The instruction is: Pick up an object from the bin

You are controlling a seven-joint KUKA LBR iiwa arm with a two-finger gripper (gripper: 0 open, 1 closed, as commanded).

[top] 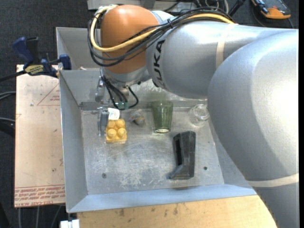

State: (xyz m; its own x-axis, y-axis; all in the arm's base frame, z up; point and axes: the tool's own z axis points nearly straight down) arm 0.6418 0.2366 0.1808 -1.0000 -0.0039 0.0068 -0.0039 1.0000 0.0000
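My gripper (101,125) hangs low over the left part of the bin, below the arm's orange cover. A yellow studded toy brick (116,131) lies right against its right side, with a small white tag just above it. Whether the brick is gripped is hidden from this angle. A small grey-brown lump (137,120) lies a little to the right of the brick.
A green translucent cup (162,116) stands near the bin's middle, and a clear glass-like piece (199,113) lies by the right wall. A dark L-shaped block (184,155) lies at the front right. The arm covers the bin's back right.
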